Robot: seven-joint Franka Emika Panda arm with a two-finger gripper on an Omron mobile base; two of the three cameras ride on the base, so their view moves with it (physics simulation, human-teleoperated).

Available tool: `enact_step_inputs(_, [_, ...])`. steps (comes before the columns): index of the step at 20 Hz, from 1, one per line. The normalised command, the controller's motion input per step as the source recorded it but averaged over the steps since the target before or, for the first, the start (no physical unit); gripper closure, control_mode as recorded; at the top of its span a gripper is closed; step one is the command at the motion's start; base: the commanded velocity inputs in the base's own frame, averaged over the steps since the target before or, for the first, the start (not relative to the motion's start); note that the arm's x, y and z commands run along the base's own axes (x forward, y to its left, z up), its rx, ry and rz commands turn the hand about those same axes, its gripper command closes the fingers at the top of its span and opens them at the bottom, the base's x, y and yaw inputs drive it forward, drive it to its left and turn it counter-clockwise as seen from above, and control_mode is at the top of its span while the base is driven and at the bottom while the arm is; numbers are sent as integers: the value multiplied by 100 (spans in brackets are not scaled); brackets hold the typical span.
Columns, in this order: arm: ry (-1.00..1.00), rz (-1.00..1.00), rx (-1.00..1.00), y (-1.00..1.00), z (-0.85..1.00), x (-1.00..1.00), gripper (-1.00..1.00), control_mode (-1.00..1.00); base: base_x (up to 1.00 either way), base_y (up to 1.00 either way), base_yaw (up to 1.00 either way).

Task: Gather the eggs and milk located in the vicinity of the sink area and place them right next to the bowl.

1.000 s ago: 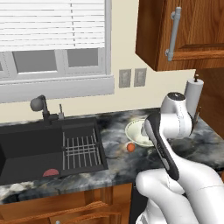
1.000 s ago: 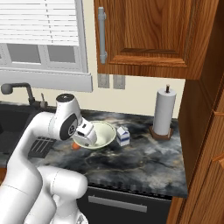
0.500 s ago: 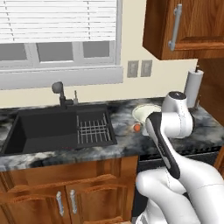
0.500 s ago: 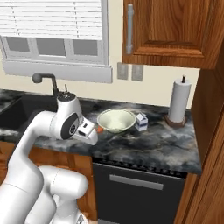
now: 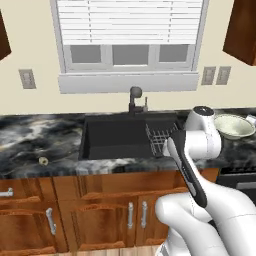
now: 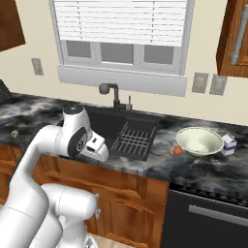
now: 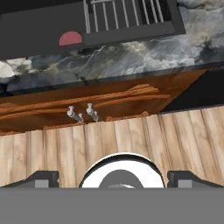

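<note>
The pale bowl [image 6: 198, 141] stands on the dark marble counter to the right of the black sink [image 6: 127, 127]. A small orange-brown egg [image 6: 178, 150] lies at the bowl's left side, and the white milk carton [image 6: 228, 144] stands at its right. In the left base view the bowl [image 5: 232, 126] sits at the far right with the milk [image 5: 250, 119] just beyond it. My gripper [image 6: 102, 155] hangs over the floor in front of the sink, pointing down. In the hand view its fingertips [image 7: 42, 177] stand wide apart, open, with nothing between them.
A wire rack [image 6: 131, 138] fills the sink's right part, and a dark faucet [image 6: 110, 92] stands behind it. A flat red piece [image 7: 70, 38] lies in the basin. Wooden cabinet doors with metal handles [image 7: 81, 114] and plank floor are below. A small round pale thing [image 5: 44, 161] lies on the left counter.
The whole picture has shifted because the base has driven left. The sink now sits in the middle and the bowl at the right. The gripper stays open.
</note>
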Motion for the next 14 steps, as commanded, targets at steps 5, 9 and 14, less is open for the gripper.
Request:
enact_step_inputs(5, [0,0,0,0,0,0,-100,100,15,100,0])
enact_step_inputs(9, [0,0,0,0,0,0,-100,100,5,100,-8])
enact_step_inputs(14, [0,0,0,0,0,0,-100,100,67,100,-20])
